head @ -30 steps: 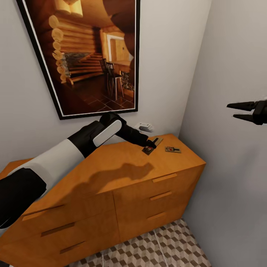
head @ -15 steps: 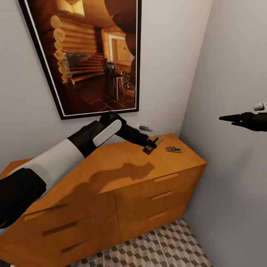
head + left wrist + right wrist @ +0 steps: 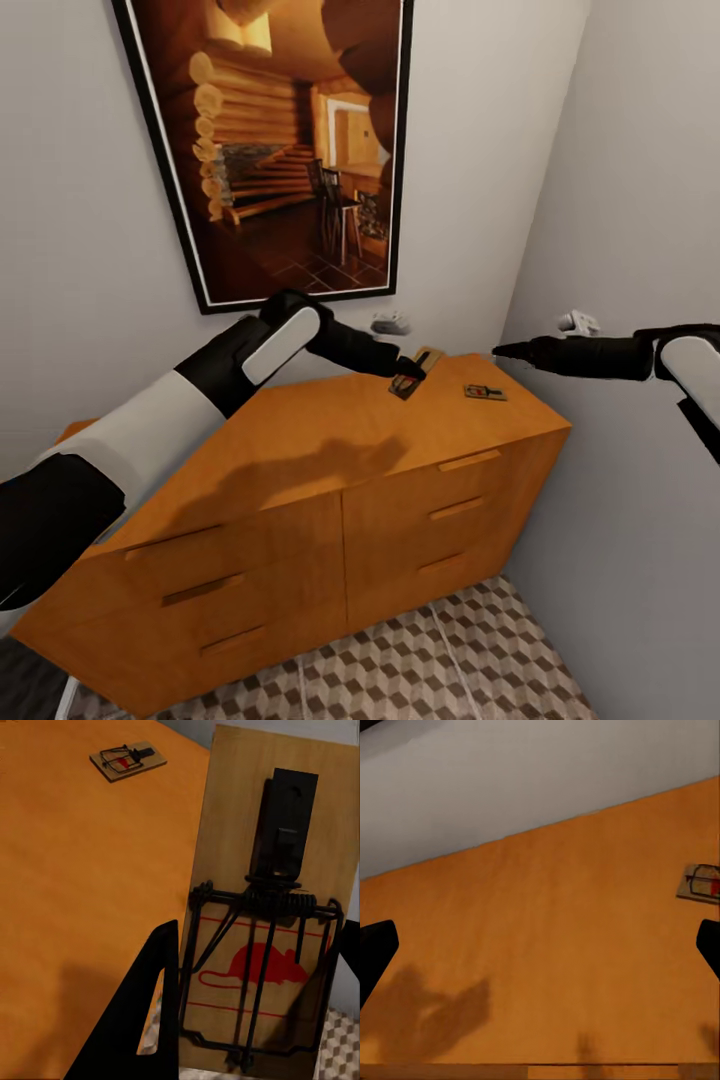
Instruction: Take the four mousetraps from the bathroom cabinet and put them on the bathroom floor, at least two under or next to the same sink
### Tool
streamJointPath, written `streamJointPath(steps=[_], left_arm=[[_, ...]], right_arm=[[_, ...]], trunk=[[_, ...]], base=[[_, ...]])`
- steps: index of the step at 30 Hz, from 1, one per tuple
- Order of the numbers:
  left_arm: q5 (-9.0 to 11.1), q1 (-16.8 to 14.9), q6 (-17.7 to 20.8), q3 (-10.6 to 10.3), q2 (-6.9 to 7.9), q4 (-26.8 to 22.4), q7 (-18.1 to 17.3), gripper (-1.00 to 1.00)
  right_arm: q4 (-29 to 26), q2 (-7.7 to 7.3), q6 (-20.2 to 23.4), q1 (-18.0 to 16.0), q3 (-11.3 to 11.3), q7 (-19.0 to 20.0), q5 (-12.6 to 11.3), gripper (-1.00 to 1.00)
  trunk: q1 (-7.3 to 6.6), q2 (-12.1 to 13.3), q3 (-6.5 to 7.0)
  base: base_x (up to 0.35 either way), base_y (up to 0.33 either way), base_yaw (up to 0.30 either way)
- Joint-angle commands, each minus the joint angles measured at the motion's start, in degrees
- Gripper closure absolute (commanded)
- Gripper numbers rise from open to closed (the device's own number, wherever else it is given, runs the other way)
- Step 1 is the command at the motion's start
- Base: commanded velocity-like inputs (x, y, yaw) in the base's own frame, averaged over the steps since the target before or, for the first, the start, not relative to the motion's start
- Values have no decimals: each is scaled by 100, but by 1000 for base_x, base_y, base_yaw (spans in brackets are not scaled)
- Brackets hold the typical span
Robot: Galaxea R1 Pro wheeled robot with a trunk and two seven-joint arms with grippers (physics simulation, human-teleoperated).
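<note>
Wooden mousetrap (image 3: pixel 266 922) clenched in left gripper (image 3: pixel 408 375) above cabinet (image 3: pixel 300 450); right gripper (image 3: pixel 505 351) spread

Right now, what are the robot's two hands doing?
Left gripper: shut on a mousetrap.
Right gripper: open, holding nothing, over the cabinet.

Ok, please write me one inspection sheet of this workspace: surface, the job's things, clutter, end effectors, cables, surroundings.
Surface: orange-brown cabinet top, with arm shadows on it.
Job's things: one mousetrap held tilted in the left end effector, above the cabinet top; a second mousetrap lies flat near the cabinet's right end. Other traps: nothing seen.
Clutter: nothing seen.
End effectors: left end effector shut on the mousetrap; right end effector open, empty, above the cabinet's right end near the lying trap.
Cables: nothing seen.
Surroundings: framed picture of a log interior on the grey wall; cube-pattern floor tiles below the cabinet.
</note>
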Motion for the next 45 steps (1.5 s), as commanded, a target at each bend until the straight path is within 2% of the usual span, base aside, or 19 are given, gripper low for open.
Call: streamJointPath(steps=[1, 3, 7, 17, 22, 26, 28, 29, 30, 31, 33, 34, 35, 37, 39, 41, 43, 45], left_arm=[[-20, -7, 7, 14, 1, -22, -78, 100], [37, -7, 7, 31, 2, -85, -78, 100], [115, -7, 7, 43, 3, -241, -78, 100], [145, -7, 9, 54, 46, -425, -78, 100], [147, -7, 15, 56, 161, -511, -78, 100], [200, -7, 16, 79, 377, -725, -80, 100], [437, -7, 17, 183, 600, -1001, -84, 100], [671, -7, 17, 299, 738, -1181, -85, 100], [820, -7, 17, 373, 814, -1279, -85, 100], [1168, -7, 12, 547, 971, -1474, -86, 100], [1563, -7, 2, 734, 1118, -1655, -86, 100], [1964, -7, -5, 914, 1238, -1807, -83, 100], [2155, -5, -10, 995, 1284, -1868, -82, 100], [2772, -1, -22, 1277, 1385, -2011, -76, 100], [3055, 1, -29, 1425, 1402, -2054, -77, 100], [3214, 1, -31, 1540, 1396, -2089, -85, 100], [3304, -1, -29, 1689, 1354, -2136, -98, 100], [3378, -2, -28, 1887, 1219, -2175, -112, 100]], right_arm=[[-3, 114, 5, -8, 15, -105, -33, -100], [0, 238, 4, -8, 18, -153, -17, -100], [-3, 337, 4, -8, 19, -180, 14, -100], [-1, 325, 4, -8, -2, -201, 42, -100], [2, 321, 4, -8, -5, -235, 85, -100], [3, 325, 4, -8, -5, -300, 221, -100], [14, 337, 4, -8, -4, -344, 323, -100], [21, 345, 4, -8, -1, -365, 375, -100], [25, 349, 4, -8, 0, -376, 401, -100], [30, 356, 1, -8, 1, -392, 452, -100], [33, 362, -1, -8, 2, -403, 495, -100], [33, 366, 0, -8, 3, -409, 524, -100], [34, 367, 1, -8, 3, -412, 535, -100], [34, 370, 0, -8, 3, -419, 559, -100], [36, 371, -2, -8, 3, -421, 567, -100], [37, 372, -2, -8, 4, -420, 572, -100], [38, 372, -4, -8, 7, -421, 574, -100], [38, 372, -9, -8, 10, -422, 571, -100]], trunk=[[0, -4, -6], [0, -4, -6], [0, -4, -9], [0, -4, -50], [0, -4, -75], [0, -4, -95], [0, -4, -105], [0, -4, -110], [0, -4, -115], [0, -4, -120], [0, -4, -129], [0, -4, -134], [0, -4, -139], [0, -4, -149], [0, -4, -158], [0, -4, -166], [0, -4, -173], [0, -4, -178]], base=[[-24, 21, 0], [-16, 14, 0], [-6, 5, 30], [-1, 1, 202], [0, 0, 242], [0, 0, 247], [0, 0, 249], [0, 0, 250], [0, 0, 250], [0, 0, 251], [0, 0, 251], [0, 0, 252], [0, 0, 252], [0, 0, 254], [0, 0, 255], [0, 0, 258], [0, 0, 263], [0, 0, 249]])
